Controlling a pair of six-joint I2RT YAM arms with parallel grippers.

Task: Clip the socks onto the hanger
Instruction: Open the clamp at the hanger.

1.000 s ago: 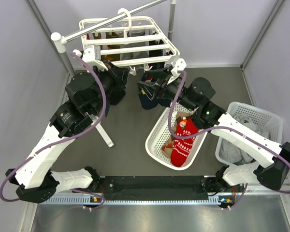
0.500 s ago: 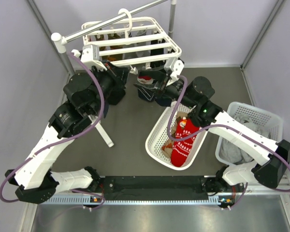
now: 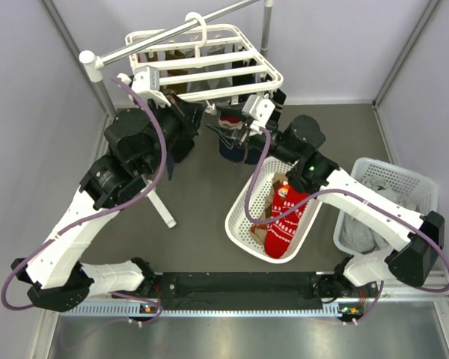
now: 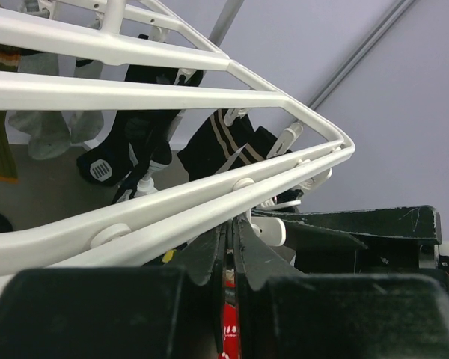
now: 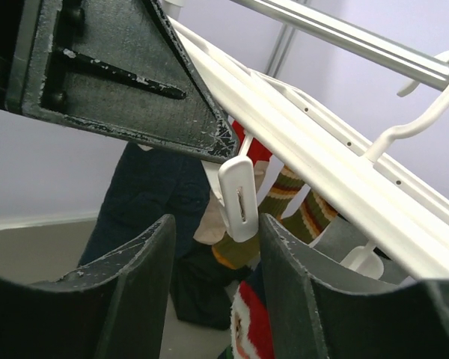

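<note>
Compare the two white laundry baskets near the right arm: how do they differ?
The middle basket holds a red snowflake sock; the right basket holds grey-white laundry. The middle basket looks oval; the right basket looks boxier. Both are white lattice plastic.

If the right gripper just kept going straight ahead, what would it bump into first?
Probably the white clip dangling from the hanger. It sits framed between the open fingers of the right gripper, though depth is hard to judge.
</note>
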